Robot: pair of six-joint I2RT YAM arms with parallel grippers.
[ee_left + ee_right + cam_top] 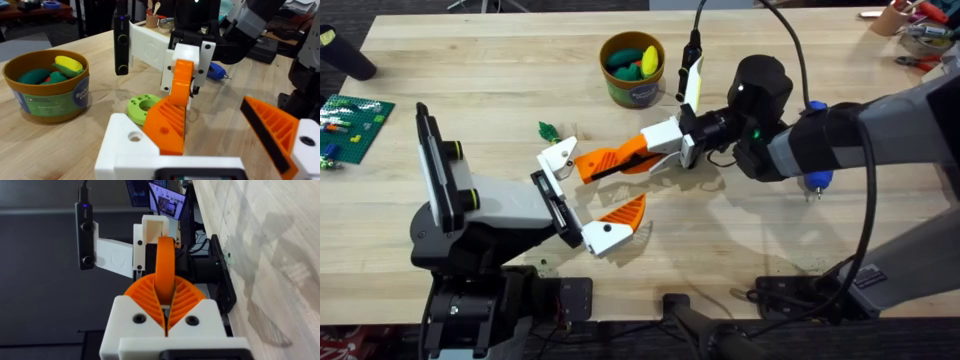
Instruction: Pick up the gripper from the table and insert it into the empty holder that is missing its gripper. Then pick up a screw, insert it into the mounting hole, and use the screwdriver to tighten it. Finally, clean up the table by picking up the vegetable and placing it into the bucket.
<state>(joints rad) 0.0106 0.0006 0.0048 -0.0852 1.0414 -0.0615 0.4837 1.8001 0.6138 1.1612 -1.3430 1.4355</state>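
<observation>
- Right gripper (670,140) clamped on the orange gripper (610,158), held level above mid-table, its tip pointing left.
- Orange piece's free end close to the white holder (558,157) on the left gripper's far finger.
- Left gripper (582,196) spread wide, near finger fitted with its own orange pad (623,212).
- Mounting hole (134,135) in the holder open, no screw in it.
- Screwdriver (817,180) lying to the right, partly under the right arm.
- Vegetable (548,130) on the table, left of the bucket (632,69) at the far middle.
- Green disc (141,107) beneath the held piece.
</observation>
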